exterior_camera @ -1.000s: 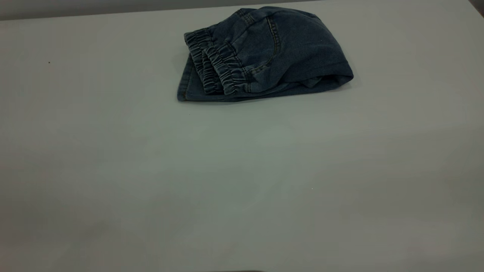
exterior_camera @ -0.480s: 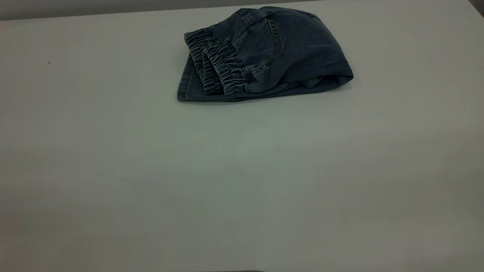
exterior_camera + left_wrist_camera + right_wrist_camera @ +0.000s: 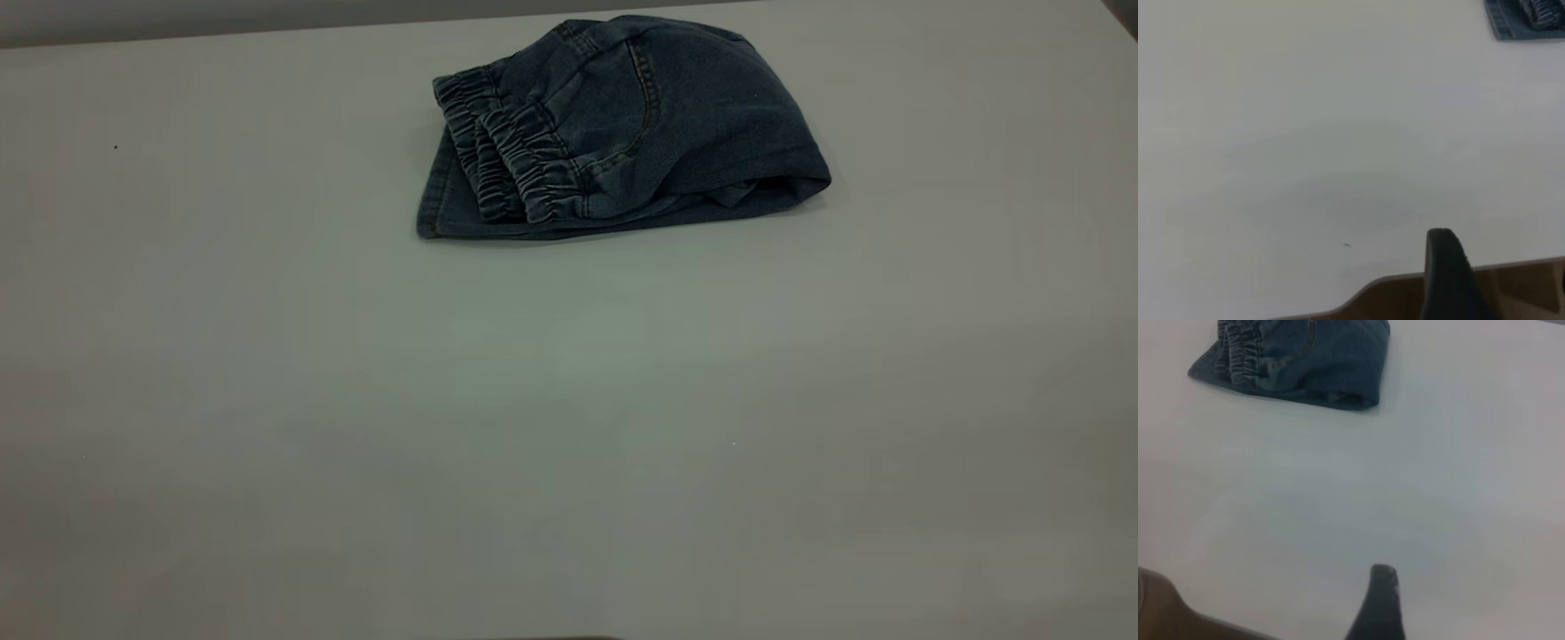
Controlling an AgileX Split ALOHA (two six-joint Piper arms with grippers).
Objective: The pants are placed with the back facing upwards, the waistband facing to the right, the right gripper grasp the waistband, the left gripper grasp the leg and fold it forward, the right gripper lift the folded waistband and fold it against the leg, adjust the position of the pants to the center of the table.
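Note:
The pants lie folded into a compact denim bundle at the far middle of the table, a back pocket facing up. The gathered waistband is doubled over at the bundle's left end, on top of a flat leg layer whose hem pokes out beneath it. The right wrist view shows the same bundle with the waistband far from my right gripper. In the left wrist view only a corner of the pants shows, far from my left gripper. Both grippers hang near the table's front edge, holding nothing.
A brown surface lies past the table's near edge in the left wrist view and in the right wrist view. Wide bare tabletop stretches between the grippers and the bundle.

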